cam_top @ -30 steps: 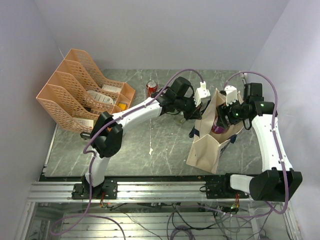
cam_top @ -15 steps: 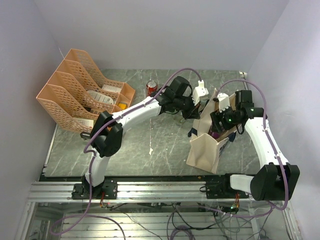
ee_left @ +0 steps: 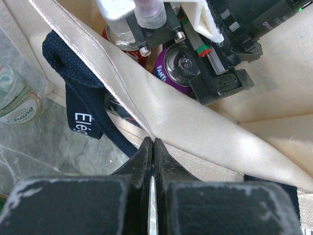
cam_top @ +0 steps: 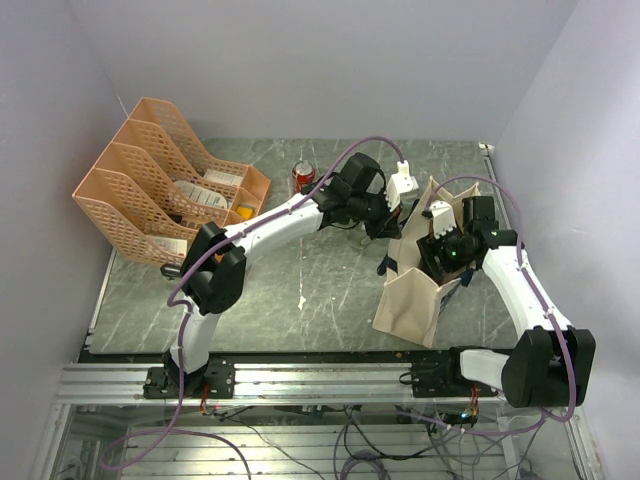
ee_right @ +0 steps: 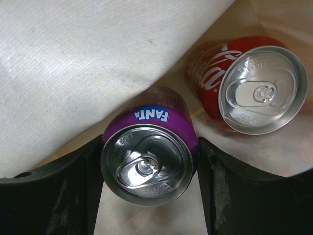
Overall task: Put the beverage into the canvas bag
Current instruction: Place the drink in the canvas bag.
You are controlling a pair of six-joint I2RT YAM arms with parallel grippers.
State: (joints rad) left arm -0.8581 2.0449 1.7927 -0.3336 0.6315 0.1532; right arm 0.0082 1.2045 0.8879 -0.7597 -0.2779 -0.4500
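Observation:
The canvas bag (cam_top: 408, 300) stands upright at the right of the table, cream with navy handles (ee_left: 82, 113). My left gripper (ee_left: 153, 143) is shut on the bag's upper rim (ee_left: 195, 122) and holds the mouth apart. Inside the bag, my right gripper (ee_right: 149, 166) is shut on the beverage, a purple Fanta can (ee_right: 146, 159), one finger (ee_right: 73, 191) pressed to each side. A red cola can (ee_right: 249, 88) stands upright next to it in the bag. From the left wrist view both cans (ee_left: 182, 66) show under the right gripper's body. In the top view the right gripper (cam_top: 440, 252) reaches down into the bag's mouth.
Orange plastic file trays (cam_top: 160, 195) with papers stand at the back left. Another red can (cam_top: 303, 176) stands on the marble table behind the left arm. A greenish glass bottle lies on the table beside the bag's handle. Walls close in at the back and both sides.
My right gripper has gone down and a little left into the bag with the purple can, which no longer shows from above. The left gripper has kept its hold on the rim.

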